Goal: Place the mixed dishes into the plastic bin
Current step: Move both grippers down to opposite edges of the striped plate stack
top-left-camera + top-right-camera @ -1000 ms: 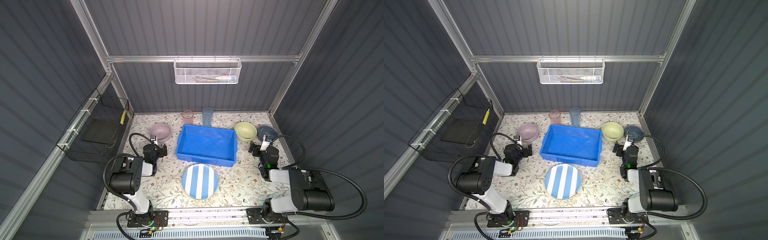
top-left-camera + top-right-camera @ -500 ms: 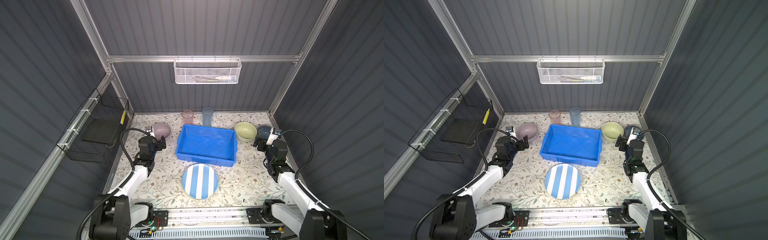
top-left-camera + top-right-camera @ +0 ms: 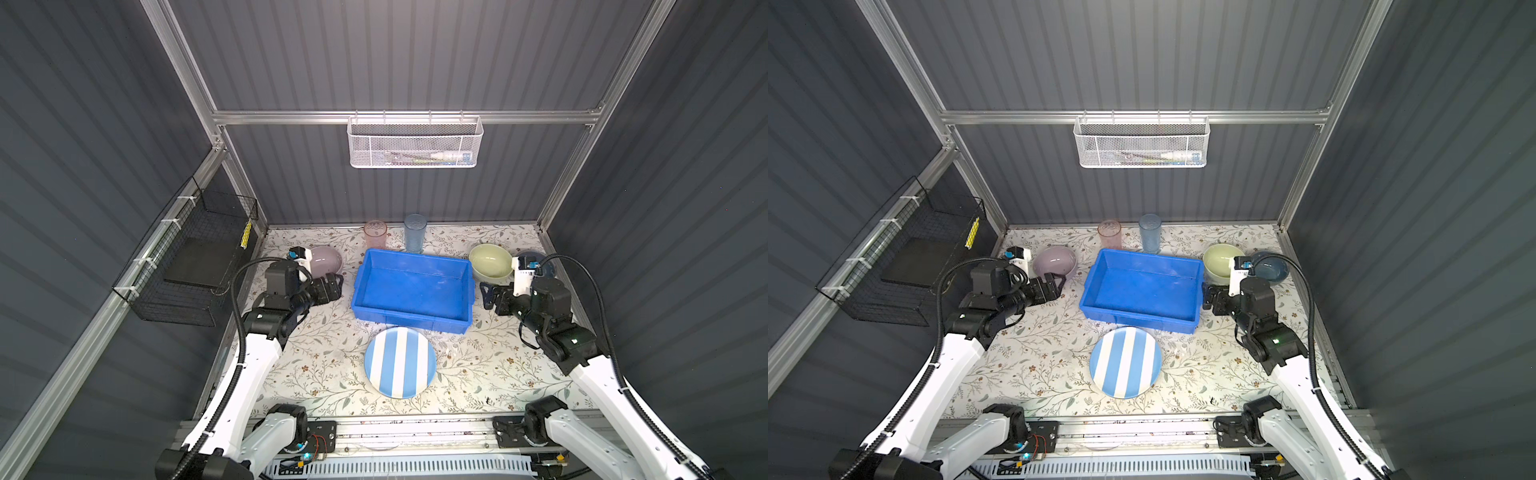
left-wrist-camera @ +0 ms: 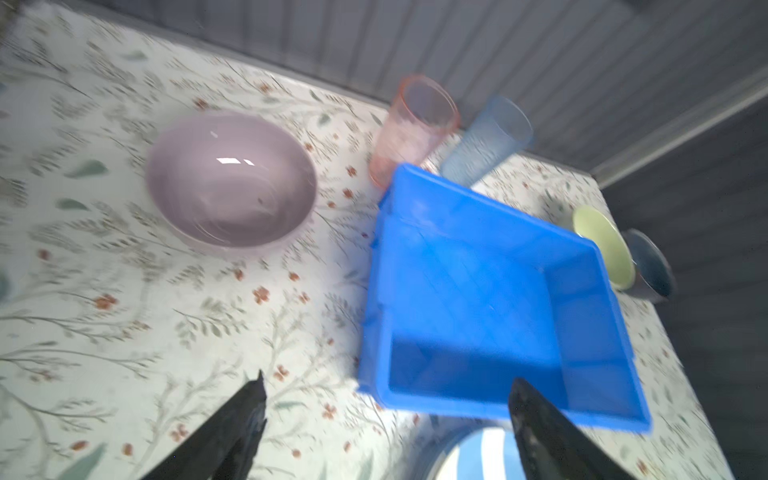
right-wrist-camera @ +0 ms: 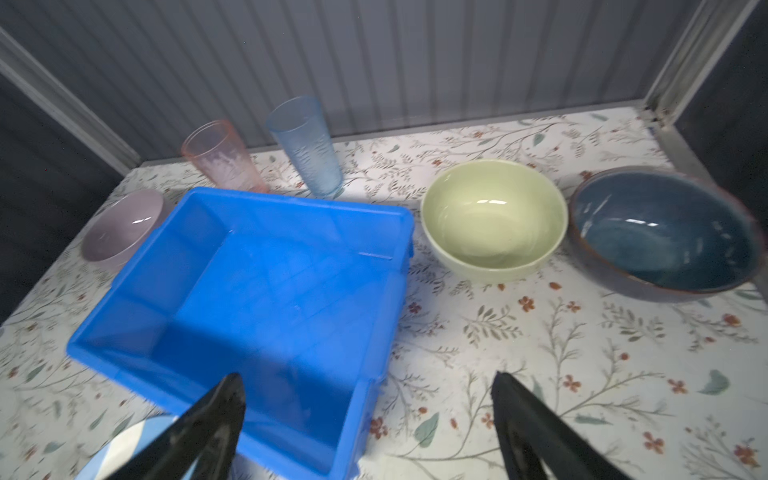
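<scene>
The left gripper [image 4: 386,380] gapes empty near the lilac bowl [image 4: 230,183]. The right gripper [image 5: 368,378], likewise spread and empty, hovers beside the bin [image 5: 291,291].

Blue bin [image 3: 409,323] mid-table, striped plate [image 3: 400,362], bowls [image 3: 490,261], tumblers [image 3: 415,233] around it

Clearances on the floral tabletop [image 3: 316,357]. Open from above: the interior of the plastic bin [image 3: 411,286], and bare cloth either side of the striped plate [image 3: 400,361], which lies just before the bin's near wall. Narrow lanes: between the lilac bowl [image 3: 326,259] and the bin's left wall, occupied by the left gripper [image 3: 334,286]; beside the right wall, occupied by the right gripper [image 3: 488,296]. Obstacles: pink tumbler [image 3: 375,234] and blue tumbler [image 3: 415,232] upright just behind the far rim; pale-green bowl [image 3: 490,261] and dark-blue bowl [image 3: 1273,268] close together at far right
</scene>
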Available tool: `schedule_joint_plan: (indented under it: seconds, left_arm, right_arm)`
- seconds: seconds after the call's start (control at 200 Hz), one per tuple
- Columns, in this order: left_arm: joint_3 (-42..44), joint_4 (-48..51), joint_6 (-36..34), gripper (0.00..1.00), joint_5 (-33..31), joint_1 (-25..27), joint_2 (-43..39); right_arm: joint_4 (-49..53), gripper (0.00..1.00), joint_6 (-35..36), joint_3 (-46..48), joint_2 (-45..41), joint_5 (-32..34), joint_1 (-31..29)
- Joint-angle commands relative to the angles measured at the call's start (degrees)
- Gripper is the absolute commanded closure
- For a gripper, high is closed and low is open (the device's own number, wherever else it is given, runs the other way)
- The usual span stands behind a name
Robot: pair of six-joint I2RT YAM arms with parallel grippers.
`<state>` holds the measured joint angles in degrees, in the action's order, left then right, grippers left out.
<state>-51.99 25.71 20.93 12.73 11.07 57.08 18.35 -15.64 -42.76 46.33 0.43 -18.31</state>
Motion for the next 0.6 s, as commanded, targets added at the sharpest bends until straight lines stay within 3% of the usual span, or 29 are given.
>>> schedule_joint_plan:
  seconds: [0.0, 0.125, 0.26, 0.46, 0.595]
  left_arm:
    - [-0.5, 11.8, 1.6, 0.09, 7.3, 2.4, -3.5]
    - [-1.2, 20.5, -0.4, 0.09, 8.5, 3.0, -6.6]
    - [0.1, 23.5, 0.8, 0.14, 11.8, 3.0, -8.6]
    - [8.1, 17.9, 7.1, 0.21, 12.6, 3.9, -12.3]
    - [12.1, 16.6, 9.7, 0.23, 9.5, 8.0, -13.5]
  right_arm:
    - [11.5, 0.12, -4.1, -1.3, -0.4, -5.5, -2.1]
    - [14.5, 0.16, -6.6, -0.7, -0.9, -12.8, -4.6]
    - [15.5, 0.20, -9.3, 0.4, -2.2, -17.8, -7.9]
    - [17.5, 0.24, -11.5, 1.9, -3.7, -21.8, -11.9]
    - [14.7, 0.28, -15.0, 4.7, -3.6, -23.7, -14.9]
